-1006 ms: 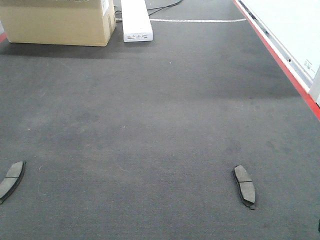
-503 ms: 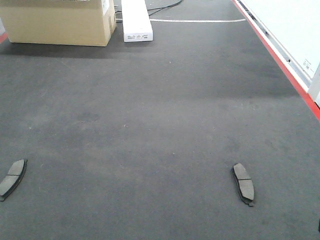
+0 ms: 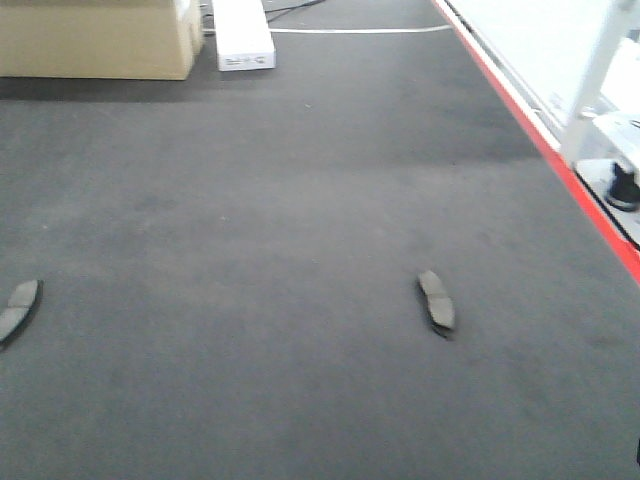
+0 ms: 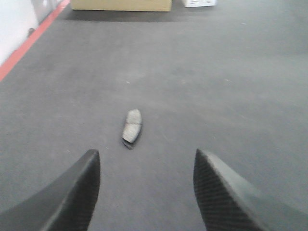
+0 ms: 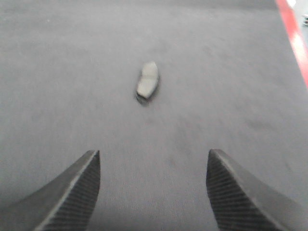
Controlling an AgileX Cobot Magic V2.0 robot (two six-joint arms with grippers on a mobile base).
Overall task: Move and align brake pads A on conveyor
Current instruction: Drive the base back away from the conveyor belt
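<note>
Two dark-grey brake pads lie flat on the conveyor belt (image 3: 300,200). One pad (image 3: 436,300) lies at the right of the front view, the other (image 3: 18,306) at the left edge. In the left wrist view a pad (image 4: 132,126) lies ahead of my open, empty left gripper (image 4: 147,156), a little left of its middle. In the right wrist view a pad (image 5: 147,82) lies well ahead of my open, empty right gripper (image 5: 153,156). Neither gripper shows in the front view. The other pads are out of view.
A cardboard box (image 3: 95,38) and a white box (image 3: 240,35) stand at the far end of the belt. The red frame (image 3: 540,140) runs along the right edge, with a white post (image 3: 595,75) and a black caster (image 3: 622,188) beyond it.
The front view has shifted: both pads and the boxes now sit further left and higher in the picture, and the white post and caster at the right have come into view.
</note>
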